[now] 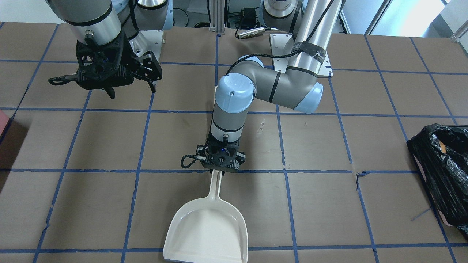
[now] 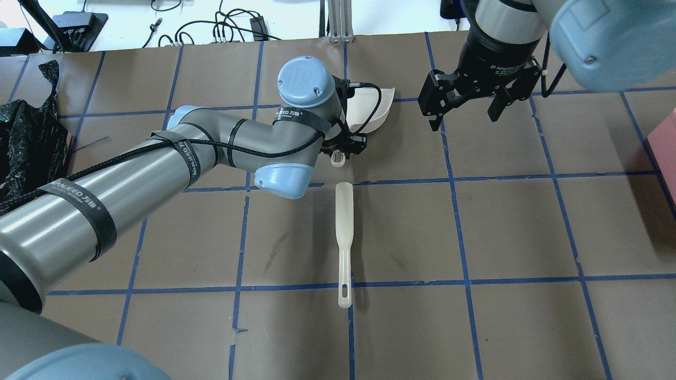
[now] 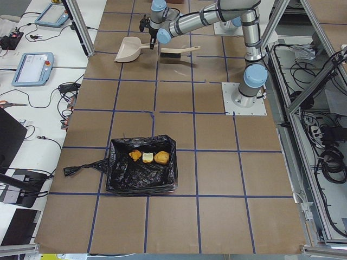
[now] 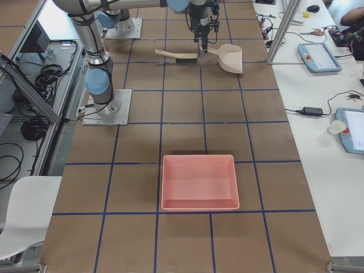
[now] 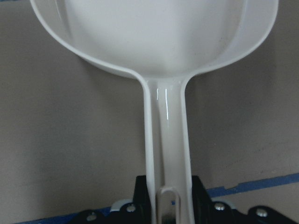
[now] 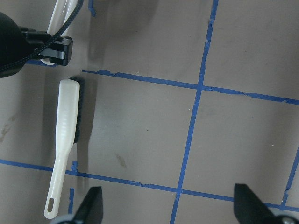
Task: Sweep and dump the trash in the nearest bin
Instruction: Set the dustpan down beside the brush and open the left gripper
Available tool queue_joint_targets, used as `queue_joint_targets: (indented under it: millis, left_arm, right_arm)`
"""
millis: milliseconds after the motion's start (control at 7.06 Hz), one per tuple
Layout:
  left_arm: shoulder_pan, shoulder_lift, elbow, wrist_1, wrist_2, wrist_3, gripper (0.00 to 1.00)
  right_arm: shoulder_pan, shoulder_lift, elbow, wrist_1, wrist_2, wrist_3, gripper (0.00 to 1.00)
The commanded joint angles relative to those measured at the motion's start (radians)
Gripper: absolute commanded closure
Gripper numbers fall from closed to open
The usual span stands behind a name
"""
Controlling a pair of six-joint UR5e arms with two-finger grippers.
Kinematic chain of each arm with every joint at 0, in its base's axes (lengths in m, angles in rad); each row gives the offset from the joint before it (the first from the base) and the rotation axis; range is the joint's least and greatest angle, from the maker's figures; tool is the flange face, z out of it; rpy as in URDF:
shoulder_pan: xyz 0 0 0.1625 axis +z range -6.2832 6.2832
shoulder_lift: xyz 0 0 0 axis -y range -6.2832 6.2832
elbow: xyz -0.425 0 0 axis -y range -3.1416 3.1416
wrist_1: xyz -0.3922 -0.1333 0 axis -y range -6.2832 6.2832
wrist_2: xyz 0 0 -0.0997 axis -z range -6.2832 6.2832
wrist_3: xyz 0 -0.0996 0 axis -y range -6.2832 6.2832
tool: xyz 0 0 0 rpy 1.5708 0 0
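Observation:
The trash (image 3: pixel 147 157), three small lumps, lies inside the black-bagged bin (image 3: pixel 142 179). The bin also shows at the right edge of the front view (image 1: pixel 444 182). My left gripper (image 1: pixel 222 166) is shut on the handle of a cream dustpan (image 1: pixel 206 226). The dustpan looks empty and seems to be held just above the table; it also shows in the left wrist view (image 5: pixel 159 42). A cream brush (image 2: pixel 344 237) lies on the table just behind the dustpan handle. My right gripper (image 2: pixel 466 113) is open and empty, hovering to the right of the dustpan.
A pink tray without a bag (image 4: pixel 198 182) stands far off on my right side, its edge showing in the overhead view (image 2: pixel 666 137). The table is brown with blue tape lines.

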Motion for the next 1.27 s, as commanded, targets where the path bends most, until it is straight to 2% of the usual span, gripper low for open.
queue_joint_targets:
  millis: [0,142,283,566,708,849,1132]
  left_arm:
    - [-0.014,0.028,-0.025,-0.003,0.006,-0.005,0.91]
    - [-0.014,0.029,-0.047,-0.002,0.006,-0.003,0.91]
    - [-0.014,0.029,-0.053,0.0,0.006,-0.006,0.83]
    - [-0.014,0.021,-0.051,-0.002,0.003,-0.003,0.11]
    - [-0.012,0.027,-0.042,-0.003,0.001,0.012,0.0]
    - [-0.003,0.035,-0.027,-0.009,0.006,0.029,0.0]
    - [0.142,0.077,-0.027,-0.052,-0.008,0.146,0.0]
  right_arm:
    - [0.0,0.0,0.0,0.0,0.002,0.001,0.0]
    - [0.0,0.002,0.0,0.0,0.0,0.0,0.0]
    - [0.0,0.002,0.0,-0.002,0.002,0.001,0.0]
    - [0.002,0.003,0.0,-0.002,0.003,0.001,0.0]
    - [0.002,0.003,0.0,-0.002,0.005,0.001,0.0]
    - [0.002,0.003,0.0,0.0,0.005,0.001,0.0]
    - [0.002,0.003,0.0,0.0,0.005,0.001,0.0]
